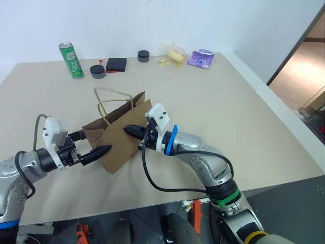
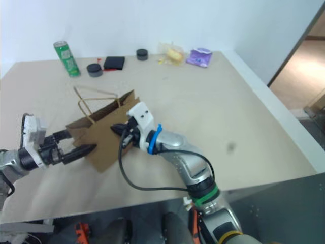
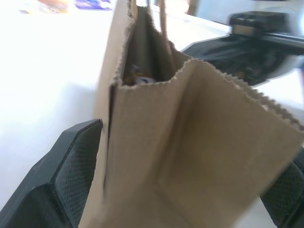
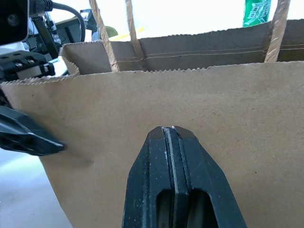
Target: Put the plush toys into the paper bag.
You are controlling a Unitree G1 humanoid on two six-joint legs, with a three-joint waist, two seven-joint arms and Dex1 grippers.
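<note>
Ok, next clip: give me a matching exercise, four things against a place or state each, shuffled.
Things:
1. paper bag
2. green can
3. left end effector
4. right end effector

States:
A. shut, tips against the bag's side
B. upright at the table's far edge
C. open, fingers either side of the bag's end
D. standing between the two arms

Pairs: 1-D, 2-B, 3-C, 4-A

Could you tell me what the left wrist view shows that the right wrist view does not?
Left wrist view: the paper bag end-on between the open left pincer, and something dark down inside its mouth. Right wrist view: the shut right pincer against the bag's broad side, with the green can beyond. Both share the bag and its cord handles.
</note>
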